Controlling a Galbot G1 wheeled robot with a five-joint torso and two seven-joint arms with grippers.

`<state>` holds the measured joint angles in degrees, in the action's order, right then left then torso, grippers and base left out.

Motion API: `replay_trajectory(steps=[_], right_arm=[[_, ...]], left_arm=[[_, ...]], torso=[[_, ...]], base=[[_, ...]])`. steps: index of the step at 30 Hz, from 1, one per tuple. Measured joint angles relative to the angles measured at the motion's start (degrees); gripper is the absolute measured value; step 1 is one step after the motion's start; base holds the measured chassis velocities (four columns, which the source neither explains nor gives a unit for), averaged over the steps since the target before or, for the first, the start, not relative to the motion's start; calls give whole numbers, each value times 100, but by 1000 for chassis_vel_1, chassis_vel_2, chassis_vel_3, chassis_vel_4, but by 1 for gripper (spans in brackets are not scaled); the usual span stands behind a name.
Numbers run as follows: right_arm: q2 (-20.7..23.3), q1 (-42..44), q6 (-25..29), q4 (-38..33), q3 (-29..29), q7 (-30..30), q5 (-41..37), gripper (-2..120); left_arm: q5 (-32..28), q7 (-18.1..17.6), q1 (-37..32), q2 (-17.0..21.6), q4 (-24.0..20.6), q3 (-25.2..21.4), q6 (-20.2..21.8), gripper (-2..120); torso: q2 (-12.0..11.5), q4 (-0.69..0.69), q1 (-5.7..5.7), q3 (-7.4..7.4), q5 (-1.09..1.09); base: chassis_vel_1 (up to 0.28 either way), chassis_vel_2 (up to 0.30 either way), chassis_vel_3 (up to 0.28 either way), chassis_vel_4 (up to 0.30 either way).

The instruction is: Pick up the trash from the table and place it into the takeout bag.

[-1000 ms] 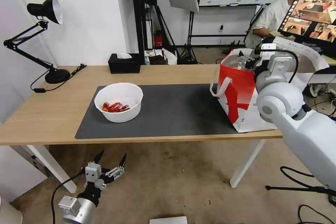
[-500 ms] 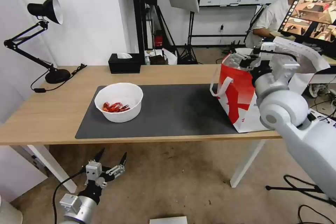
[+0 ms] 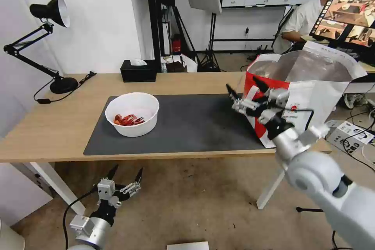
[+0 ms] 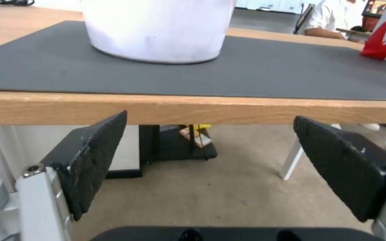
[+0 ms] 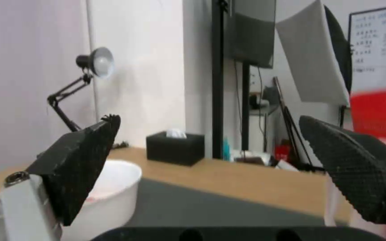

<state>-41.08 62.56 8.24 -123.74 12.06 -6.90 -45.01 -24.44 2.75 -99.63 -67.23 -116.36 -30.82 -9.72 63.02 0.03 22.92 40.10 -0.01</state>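
Across the light-wood table (image 3: 58,125), the white bowl of crayfish shells (image 3: 132,119) was seen left of the takeout bag (image 3: 312,86); the right gripper (image 3: 246,95), spread and empty, was beside that bag; the left gripper (image 3: 125,175) hung splayed below; the bowl's rim should be approached level.

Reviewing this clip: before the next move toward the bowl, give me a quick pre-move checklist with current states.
1. Right gripper open and holding nothing: ok.
2. Right gripper outside the takeout bag, above the mat: ok.
3. Bowl upright on the mat, crayfish shells inside: ok.
4. Mat between right gripper and bowl free of obstacles: ok.
5. Takeout bag mouth open, standing on the table: ok.
6. Left gripper open, parked below the table edge: ok.
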Motion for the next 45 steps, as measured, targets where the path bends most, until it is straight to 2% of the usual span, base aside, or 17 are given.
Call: replay_trajectory(steps=[5,13,16,21,28,45], right_arm=[[-220,800,253,75,127,172,424,100],[-1048,2652,705,297,396,246,1298,100],[-1271,2977,744,468,396,82,1672,100],[-1423,3110,685,621,357,-114,1874,100],[-1584,3012,593,948,290,-196,2082,100],[-1571,2881,691,1042,275,-193,2196,100]], left_arm=[[2,14,-32,-40,4,-35,-21,100],[44,29,-47,-94,96,-35,-48,100],[59,28,-44,-106,110,-19,-49,100],[77,32,-48,-122,122,-8,-53,100],[400,264,-200,-175,120,-39,-90,100],[391,264,-226,-185,105,-131,-119,100]], torso=[[0,-4,0,0,2],[1,-4,-1,0,0],[0,-4,-1,0,0],[0,-4,-1,0,0],[0,-3,0,0,1],[0,-3,0,0,1]], base=[[0,0,0,0],[0,0,0,0],[0,0,0,0],[0,0,0,0],[0,0,0,0],[0,0,0,0]])
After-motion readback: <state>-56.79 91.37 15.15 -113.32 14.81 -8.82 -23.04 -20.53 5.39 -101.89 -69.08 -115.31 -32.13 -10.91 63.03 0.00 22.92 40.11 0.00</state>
